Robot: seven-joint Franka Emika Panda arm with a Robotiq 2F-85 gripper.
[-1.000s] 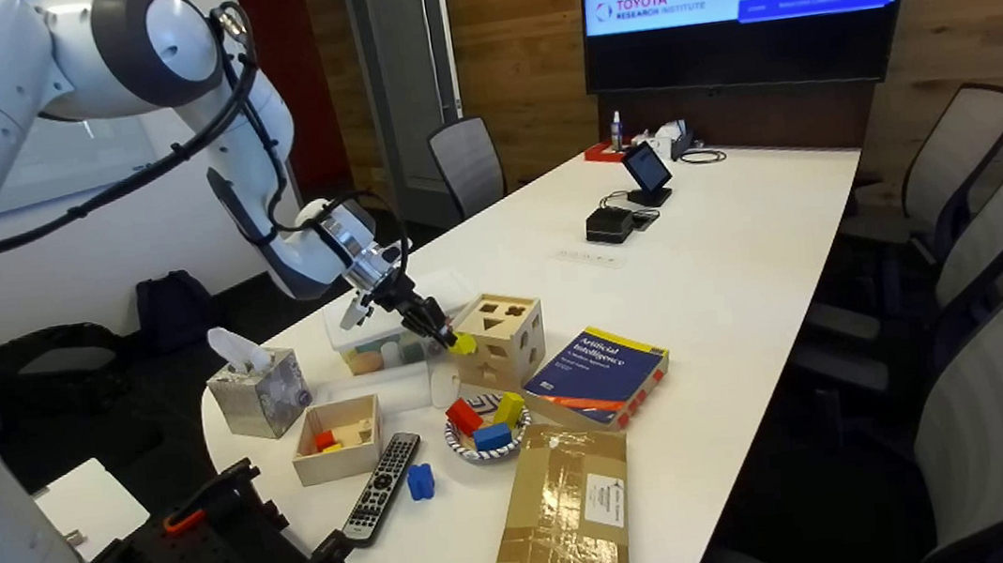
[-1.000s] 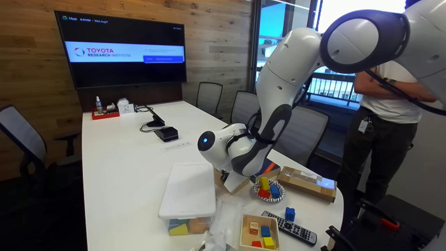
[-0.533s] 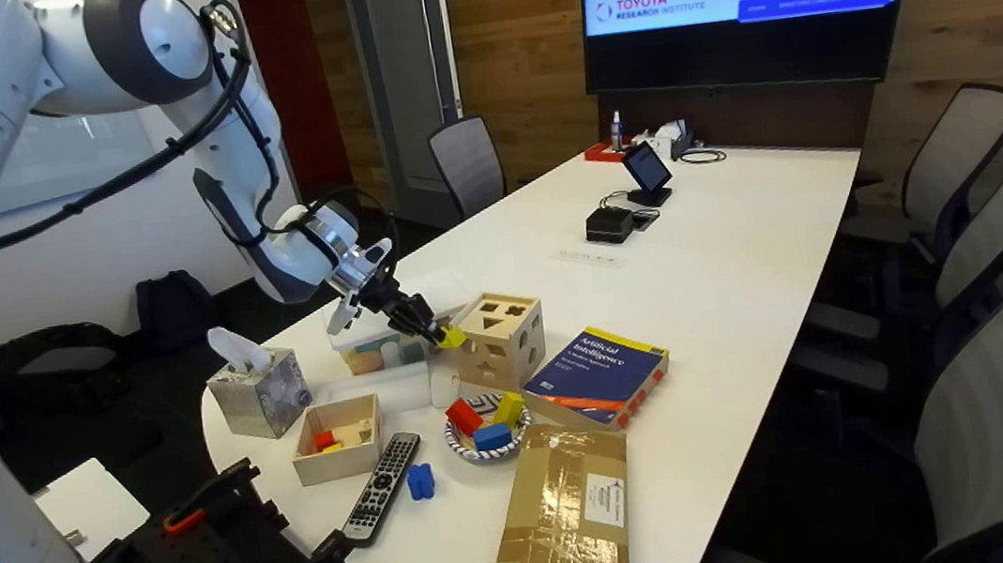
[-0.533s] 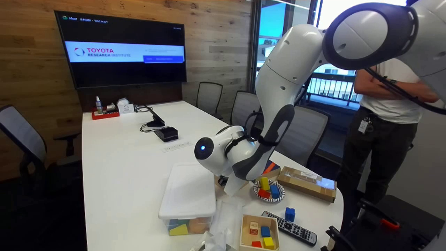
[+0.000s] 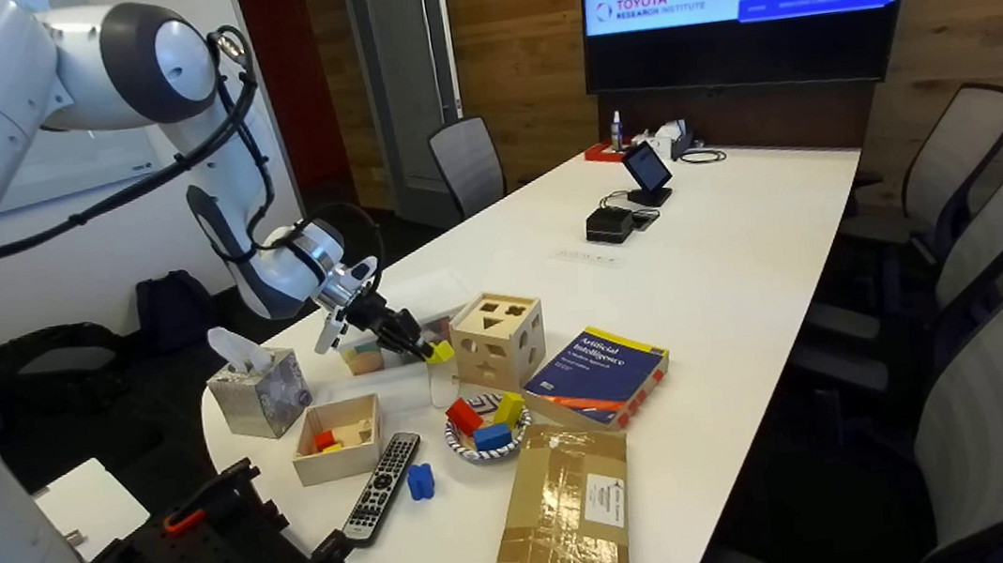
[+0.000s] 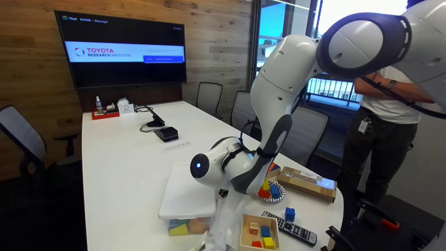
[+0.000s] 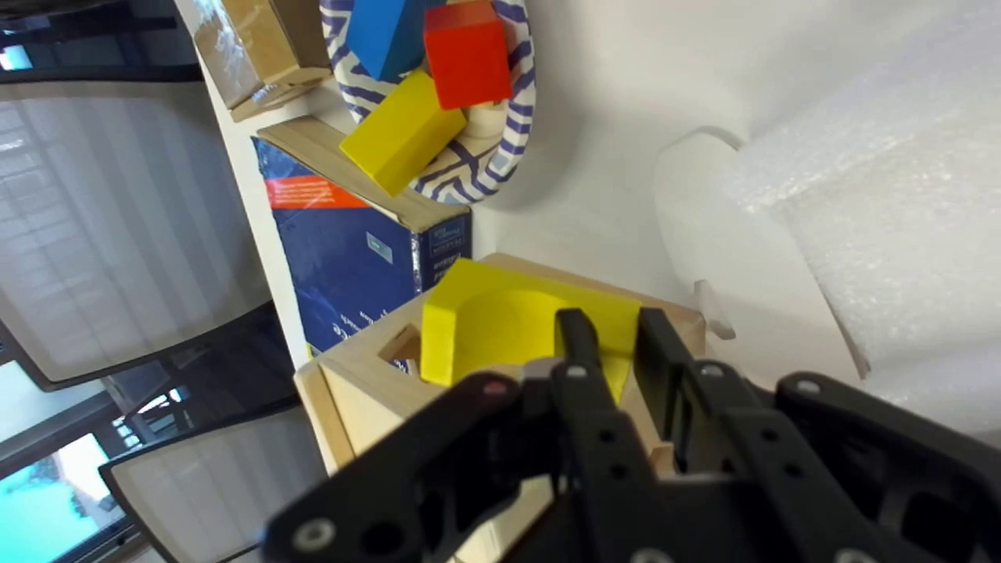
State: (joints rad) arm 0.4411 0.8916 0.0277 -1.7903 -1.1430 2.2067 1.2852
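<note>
Hollowed yellow block (image 7: pixel 508 309) aslant between the fingers (image 7: pixel 579 338), near a wooden cube (image 5: pixel 512 356).

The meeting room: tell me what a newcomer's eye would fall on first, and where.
The eye would probably go first to the big white robot arm, looming over the table in both exterior views. Next comes the bright yellow block gripped by the end effector, seen against the wooden box in the wrist view. Then there is the lit screen reading TOYOTA RESEARCH INSTITUTE by the wood wall.
</note>
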